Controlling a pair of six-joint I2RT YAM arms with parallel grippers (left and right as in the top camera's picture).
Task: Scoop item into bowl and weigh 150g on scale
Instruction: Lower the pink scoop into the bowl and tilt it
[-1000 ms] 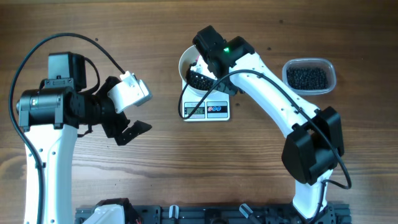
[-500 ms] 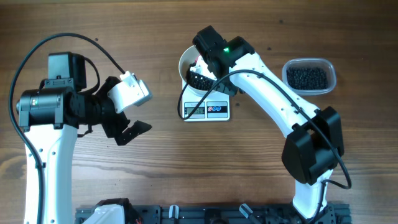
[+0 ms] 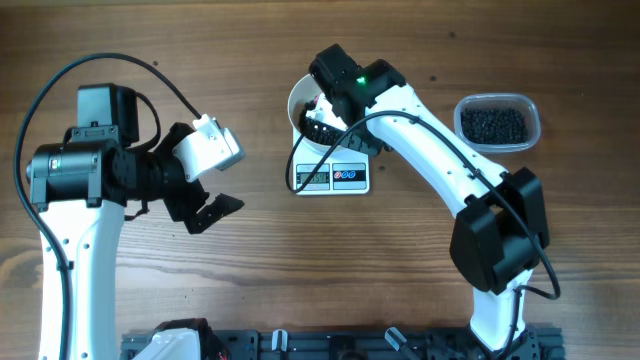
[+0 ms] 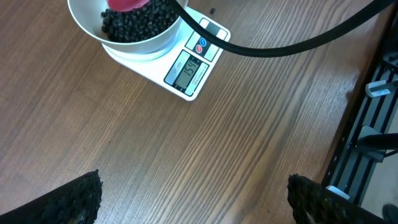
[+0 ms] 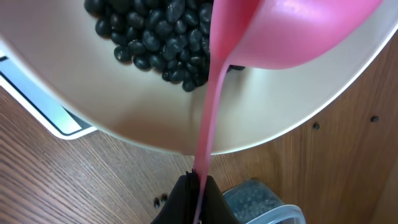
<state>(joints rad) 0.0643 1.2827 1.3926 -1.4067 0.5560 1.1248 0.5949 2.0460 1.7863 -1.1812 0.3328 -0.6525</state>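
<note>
The white bowl stands on the small white scale and holds a heap of black beads. In the right wrist view my right gripper is shut on the thin handle of a pink scoop, whose cup hangs tilted over the beads inside the bowl. My left gripper stands open over bare wood left of the scale, well away from the bowl. Its fingers hold nothing. The scale's display is lit with dark digits.
A clear plastic tub of the same black beads sits to the right of the scale. Two loose beads lie on the wood near it. A black rail runs along the table's front edge.
My right arm has shifted a little, and the scoop has turned slightly over the bowl. The left arm has not moved.
</note>
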